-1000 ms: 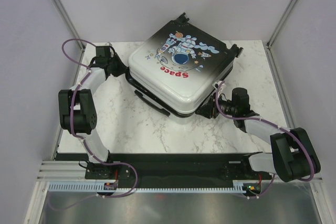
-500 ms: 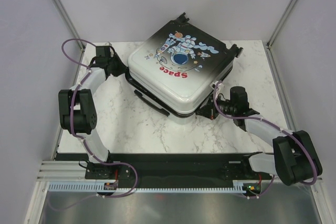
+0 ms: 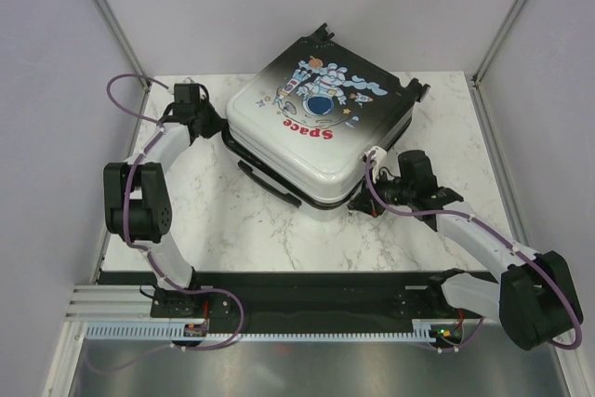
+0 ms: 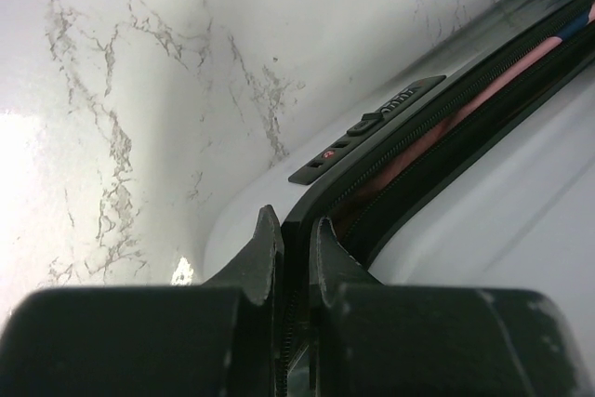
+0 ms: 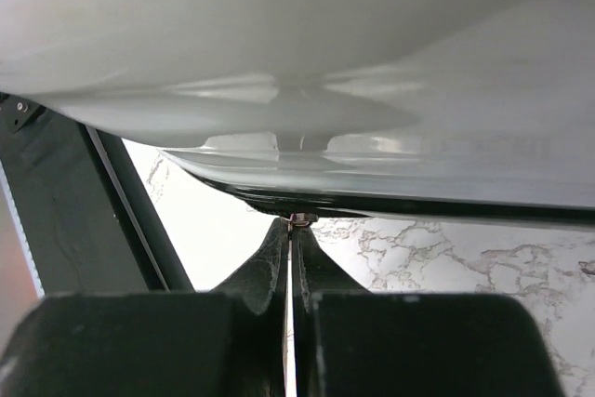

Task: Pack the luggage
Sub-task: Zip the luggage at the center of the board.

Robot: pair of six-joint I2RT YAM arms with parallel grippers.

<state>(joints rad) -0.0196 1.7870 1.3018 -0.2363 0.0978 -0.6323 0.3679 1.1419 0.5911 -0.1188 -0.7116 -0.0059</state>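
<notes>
On the marble table (image 3: 244, 230) lies the astronaut-print suitcase (image 3: 316, 141). At its nine o'clock, the left gripper (image 4: 296, 226) pinches its black zipper rim (image 4: 390, 169). At five o'clock, the right gripper (image 5: 290, 223) is fully closed against the edge.

One luggage (image 3: 316, 127) is counted on one counter (image 3: 251, 230). Two arms are counted, the left arm (image 3: 139, 202) and the right arm (image 3: 483, 244), each ending in one pincer: left pincer (image 4: 296, 230), right pincer (image 5: 291, 228).

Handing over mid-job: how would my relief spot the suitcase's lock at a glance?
Find the astronaut-print suitcase on the marble table. On its side wall facing the left arm, follow the black zipper seam; the lock is the flat dark strip set in the pale shell beside it. Only it carries dials and a red mark.
</notes>
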